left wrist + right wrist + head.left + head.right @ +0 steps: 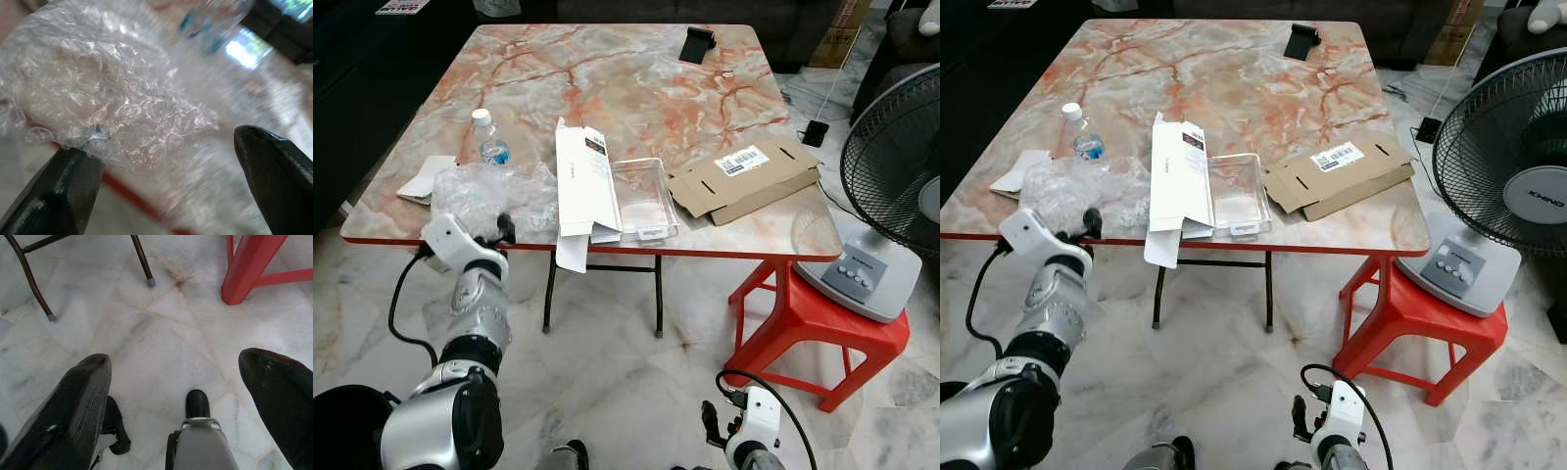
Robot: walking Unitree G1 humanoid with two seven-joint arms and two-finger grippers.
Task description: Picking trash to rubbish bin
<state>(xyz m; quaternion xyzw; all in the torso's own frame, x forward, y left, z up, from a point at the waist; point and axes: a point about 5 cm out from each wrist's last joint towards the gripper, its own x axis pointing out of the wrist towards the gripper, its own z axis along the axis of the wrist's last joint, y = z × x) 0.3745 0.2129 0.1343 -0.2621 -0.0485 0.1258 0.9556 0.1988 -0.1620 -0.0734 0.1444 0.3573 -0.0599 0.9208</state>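
Left tool raised at near-left edge of desk, fingers spread wide, nothing gripped yet

Step in hand, I'd say: take bubble wrap. Do it well: push in deeper so both fingers straddle thick fold, then close (flimsy, will slip if only fringe is caught); stay off water bottle just behind

Wrap lies crumpled at desk edge, directly ahead of tool, one finger touching its fringe

Right tool hangs idle, fingers apart, over floor
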